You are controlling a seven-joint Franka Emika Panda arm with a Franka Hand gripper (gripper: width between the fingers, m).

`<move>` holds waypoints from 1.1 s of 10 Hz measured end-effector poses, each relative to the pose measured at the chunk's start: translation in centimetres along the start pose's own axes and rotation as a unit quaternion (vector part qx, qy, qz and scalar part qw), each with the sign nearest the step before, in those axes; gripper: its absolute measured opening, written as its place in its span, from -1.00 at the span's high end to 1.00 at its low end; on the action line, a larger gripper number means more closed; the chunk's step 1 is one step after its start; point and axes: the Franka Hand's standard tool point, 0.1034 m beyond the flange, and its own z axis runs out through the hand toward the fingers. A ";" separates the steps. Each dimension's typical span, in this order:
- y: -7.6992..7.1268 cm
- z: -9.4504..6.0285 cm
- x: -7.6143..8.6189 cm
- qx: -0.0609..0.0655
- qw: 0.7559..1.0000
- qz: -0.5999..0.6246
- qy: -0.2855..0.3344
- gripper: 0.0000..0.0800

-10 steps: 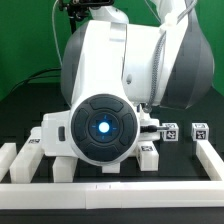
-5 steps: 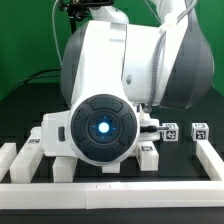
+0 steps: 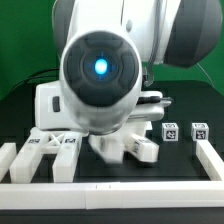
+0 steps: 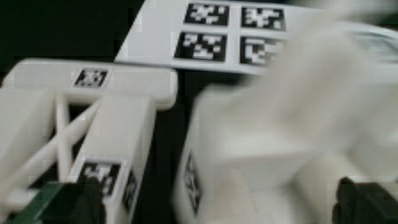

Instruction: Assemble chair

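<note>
Upward retreat judged in hand: tool (image 4: pixel 214 203) is seen wide open and empty over the white blocky tagged plastic chair parts (image 4: pixel 267 160) grouped on the black counter (image 3: pixel 180 162) near the marker board (image 4: pixel 222 30); next, the open tool must lift clear of the parts.

Upper centre: robot arm (image 3: pixel 150 30), motion-blurred, round joint cap (image 3: pixel 100 67) with blue light facing camera. Beneath, partly hidden: white chair parts (image 3: pixel 50 143), tags on several. Exterior view's right: two tagged cubes (image 3: pixel 170 131), side by side. Front and both sides: white border rails (image 3: pixel 110 190) on black table (image 3: pixel 185 165).
</note>
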 end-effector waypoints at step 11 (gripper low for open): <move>3.6 -4.1 -1.9 -0.031 0.932 -0.020 0.362 -0.62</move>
